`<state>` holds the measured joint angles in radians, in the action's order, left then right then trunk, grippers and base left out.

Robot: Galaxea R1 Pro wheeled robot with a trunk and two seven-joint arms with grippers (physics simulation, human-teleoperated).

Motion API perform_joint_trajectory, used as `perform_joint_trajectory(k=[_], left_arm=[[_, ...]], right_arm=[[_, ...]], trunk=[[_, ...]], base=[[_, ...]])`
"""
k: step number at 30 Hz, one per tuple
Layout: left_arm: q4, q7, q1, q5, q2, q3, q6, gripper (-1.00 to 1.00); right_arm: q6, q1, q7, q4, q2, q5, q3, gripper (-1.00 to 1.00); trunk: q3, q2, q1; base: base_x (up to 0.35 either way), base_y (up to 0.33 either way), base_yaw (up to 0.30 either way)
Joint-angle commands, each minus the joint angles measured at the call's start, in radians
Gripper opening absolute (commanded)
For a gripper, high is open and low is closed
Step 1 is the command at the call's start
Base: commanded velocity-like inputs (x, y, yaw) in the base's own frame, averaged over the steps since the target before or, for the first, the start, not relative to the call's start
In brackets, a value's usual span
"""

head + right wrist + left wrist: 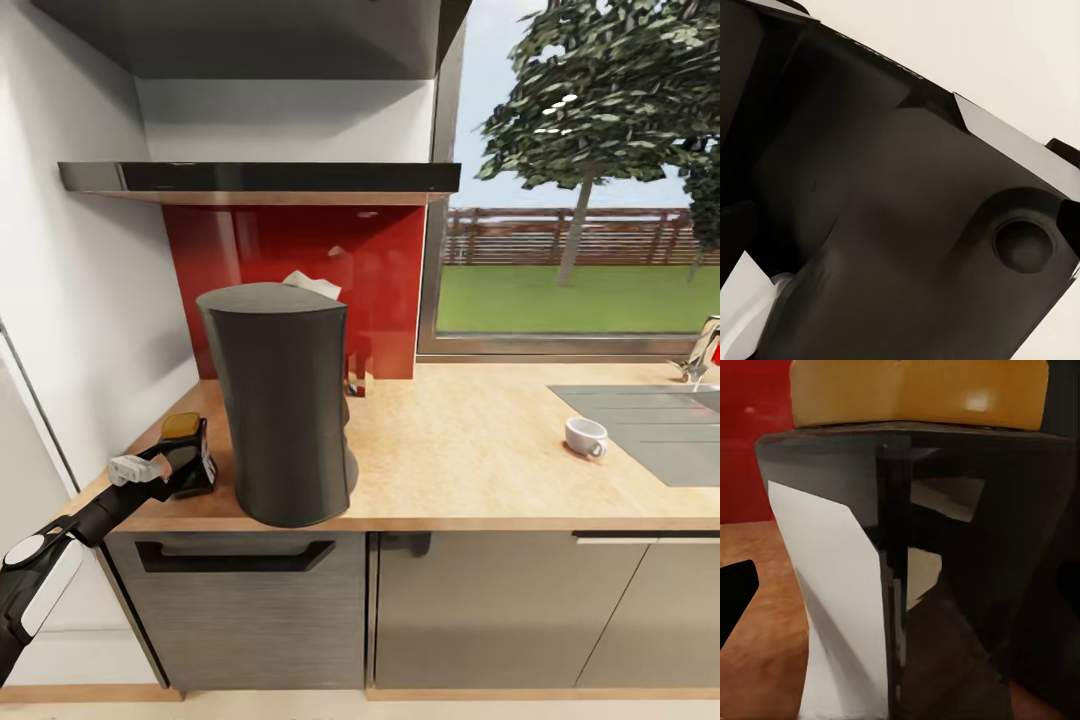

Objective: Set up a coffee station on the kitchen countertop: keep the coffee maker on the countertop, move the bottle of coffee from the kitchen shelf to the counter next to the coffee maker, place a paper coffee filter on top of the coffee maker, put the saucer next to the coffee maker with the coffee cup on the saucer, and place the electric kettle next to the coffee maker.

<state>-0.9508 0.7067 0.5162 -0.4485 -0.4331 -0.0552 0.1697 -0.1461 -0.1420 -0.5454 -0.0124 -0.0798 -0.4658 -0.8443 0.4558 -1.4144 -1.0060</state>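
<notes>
Amber-capped bottle of coffee [190,455] sits in front of open left gripper [165,467] beside coffee maker [282,400].

L arm [60,545] reaches up from low left, forearm angled fwd, black w/ white wrist section. L gripper [172,462] is at the bottle of coffee [190,455], fingers either side of it, open. R wrist cam: dark robot body parts close up.
</notes>
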Motion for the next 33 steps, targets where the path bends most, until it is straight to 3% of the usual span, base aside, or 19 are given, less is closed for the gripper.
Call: perform_joint_trajectory(k=[1, 33], left_arm=[[0.001, 0.005, 0.001, -0.006, 0.000, 0.000, 0.000, 1.00], [0.001, 0.004, 0.001, -0.007, 0.000, 0.000, 0.001, 1.00]], right_arm=[[-0.004, -0.001, -0.004, -0.001, 0.000, -0.008, -0.009, 1.00], [-0.004, -0.001, -0.004, -0.001, 0.000, -0.008, -0.009, 1.00]], trunk=[[0.001, -0.001, 0.000], [0.001, -0.001, 0.000]], base=[[-0.043, 0.038, 0.000], [-0.050, 0.004, 0.000]])
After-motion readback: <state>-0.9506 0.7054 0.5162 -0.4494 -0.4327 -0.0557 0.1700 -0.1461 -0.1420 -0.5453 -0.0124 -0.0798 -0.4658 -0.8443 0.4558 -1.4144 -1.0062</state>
